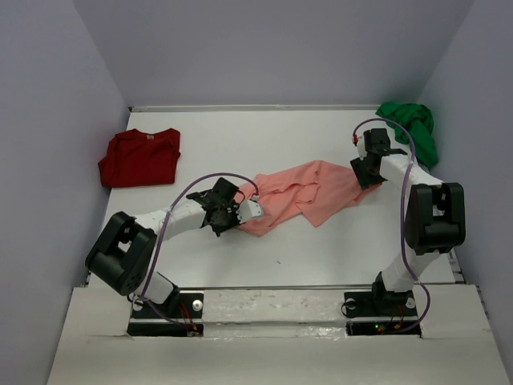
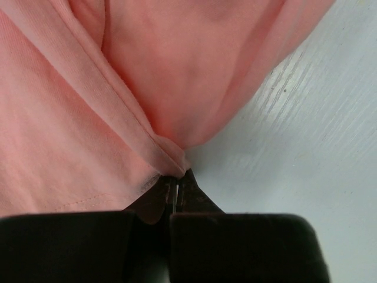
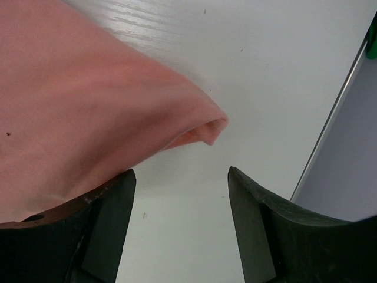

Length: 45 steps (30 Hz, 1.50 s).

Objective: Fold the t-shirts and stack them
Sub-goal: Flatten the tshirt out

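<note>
Clamped together, the left gripper (image 2: 177, 190) has its two black fingers pinched on a folded edge of the crumpled salmon-pink cloth t-shirt (image 2: 88, 118). The left wrist view shows the jaws closed, with only a thin sliver of hem between them. From above, this left gripper (image 1: 240, 210) sits at the shirt's left end, low over the white wood-grain table (image 1: 321, 249).

At the opposite end is the right gripper (image 3: 182, 177), and its jaws stand wide apart. One black finger (image 3: 109, 206) lies under the pink cloth and touches it. The other finger (image 3: 259, 218) is clear of the cloth, with bare table showing between the two. A rounded corner of the fabric juts out just ahead of the gap, and nothing is pinched there. In the top view the right gripper (image 1: 367, 170) is at the shirt's right edge.

The salmon-pink t-shirt (image 1: 309, 191) is stretched between the two grippers. Its long axis runs left to right, with the right end a little farther from the arm bases. It is rumpled and partly doubled over, so I cannot tell which way its neck points.

Well to the left of the pink shirt and farther back, a dark red cloth t-shirt (image 1: 140, 157) lies flat with its collar toward the far wall. Behind the pink shirt's right end, a bright green cloth t-shirt (image 1: 410, 128) sits bunched in a heap against the side wall.
</note>
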Motion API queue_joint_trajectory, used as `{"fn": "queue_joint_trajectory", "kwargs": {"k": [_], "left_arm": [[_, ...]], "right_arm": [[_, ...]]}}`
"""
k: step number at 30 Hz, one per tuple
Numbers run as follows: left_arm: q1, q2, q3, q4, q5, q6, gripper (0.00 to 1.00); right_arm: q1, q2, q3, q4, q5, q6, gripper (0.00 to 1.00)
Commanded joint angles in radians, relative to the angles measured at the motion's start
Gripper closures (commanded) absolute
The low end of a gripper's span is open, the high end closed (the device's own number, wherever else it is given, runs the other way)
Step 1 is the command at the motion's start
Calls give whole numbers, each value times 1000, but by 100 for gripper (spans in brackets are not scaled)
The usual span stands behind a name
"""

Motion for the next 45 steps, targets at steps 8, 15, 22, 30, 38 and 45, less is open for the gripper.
{"fn": "queue_joint_trajectory", "kwargs": {"k": [8,15,22,30,38,45], "left_arm": [[-12,-116,12,-6,-112,4,100],[46,-317,-11,100,-419,123,100],[100,-371,21,78,-388,85,100],[102,-392,-11,87,-403,70,100],[102,-398,-39,95,-411,56,100],[103,-401,-68,107,-408,50,100]], "right_arm": [[-5,-12,-10,24,-14,-3,32],[-5,-55,22,-30,-98,-2,32],[-5,-44,86,-88,-168,4,32],[-5,-35,116,-67,-125,-14,32],[-5,42,223,-168,-268,50,63],[-5,50,215,-295,-539,-3,68]]}}
